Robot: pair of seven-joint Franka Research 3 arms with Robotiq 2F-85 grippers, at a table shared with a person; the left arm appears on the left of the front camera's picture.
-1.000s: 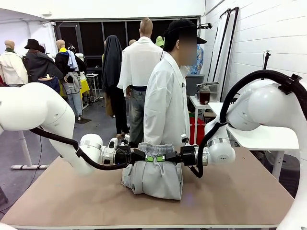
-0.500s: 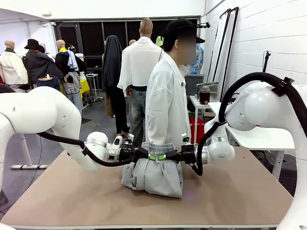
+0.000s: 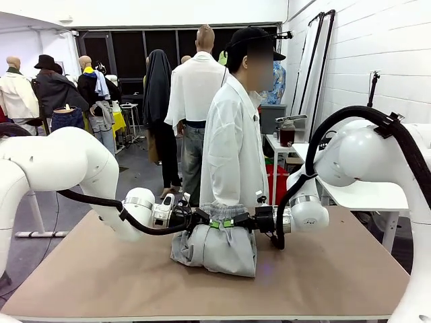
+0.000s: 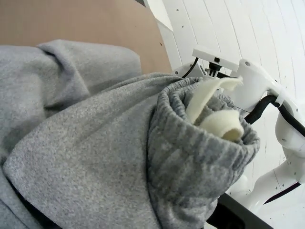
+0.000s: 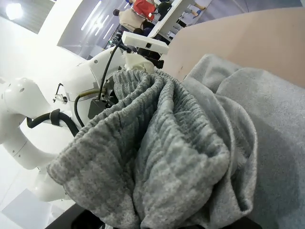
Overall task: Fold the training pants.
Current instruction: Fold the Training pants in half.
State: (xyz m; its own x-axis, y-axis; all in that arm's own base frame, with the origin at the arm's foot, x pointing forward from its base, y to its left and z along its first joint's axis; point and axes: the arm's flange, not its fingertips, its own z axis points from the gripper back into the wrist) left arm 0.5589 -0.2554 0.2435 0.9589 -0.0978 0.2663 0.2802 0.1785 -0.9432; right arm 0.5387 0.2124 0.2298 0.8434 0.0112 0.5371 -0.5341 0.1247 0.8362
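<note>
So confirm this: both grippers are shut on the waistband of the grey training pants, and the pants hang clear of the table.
Not quite. The left gripper and right gripper do hold the training pants by the waistband, but the front view shows the bunched pants resting on the table.

Grey training pants crowd the lens, their ribbed elastic waistband bunched in thick folds up the middle. Smoother grey cloth spreads to the right and lies on the tan table. Past the waistband's far end the other arm's white wrist and black gripper sit against the fabric, and a cream drawstring pokes out there. The right gripper's own fingers are buried under cloth, probably clamped on it
</note>
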